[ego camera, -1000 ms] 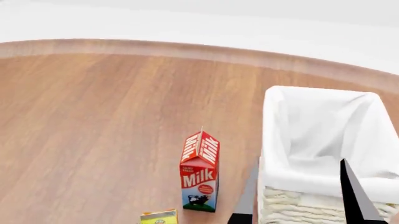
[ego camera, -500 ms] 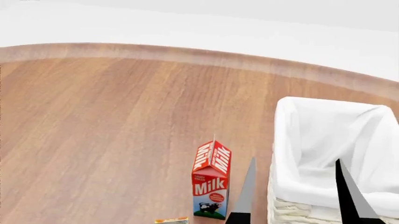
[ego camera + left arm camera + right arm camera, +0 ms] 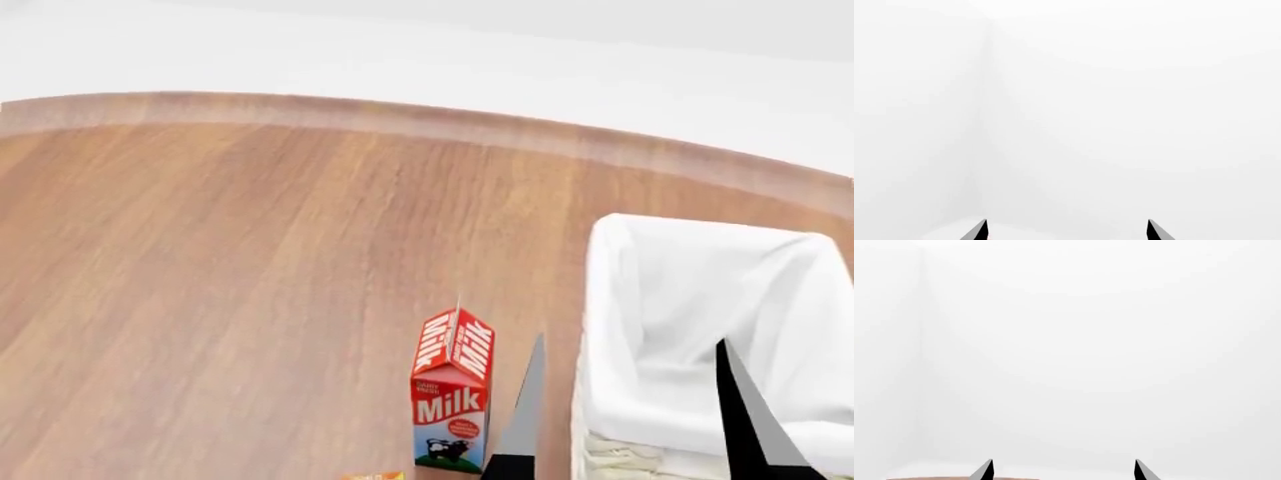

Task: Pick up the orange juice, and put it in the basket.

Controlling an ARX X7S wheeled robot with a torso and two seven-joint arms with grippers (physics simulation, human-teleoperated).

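Only a thin orange-yellow sliver of the orange juice [image 3: 375, 476] shows, at the head view's bottom edge, left of the Milk carton. The basket [image 3: 607, 330], cream wicker with a white cloth liner, stands at the right of the wooden table. Two dark fingers of my right gripper [image 3: 631, 340] rise from the bottom edge, one beside the Milk carton, one over the basket; they stand wide apart and hold nothing. In the right wrist view the right gripper [image 3: 1063, 470] faces a white wall. My left gripper [image 3: 1064, 230] is also open and empty, and it is absent from the head view.
A red-and-white Milk carton [image 3: 451, 400] stands upright just left of the basket, close to the nearer right finger [image 3: 523, 410]. The wooden table [image 3: 240, 260] stretches far and left to a curved edge, with a white wall beyond.
The head view has shifted: the Milk carton and basket now sit lower and further right in frame, and the orange juice has slid almost out of the bottom edge. The right fingers show about as much as before.
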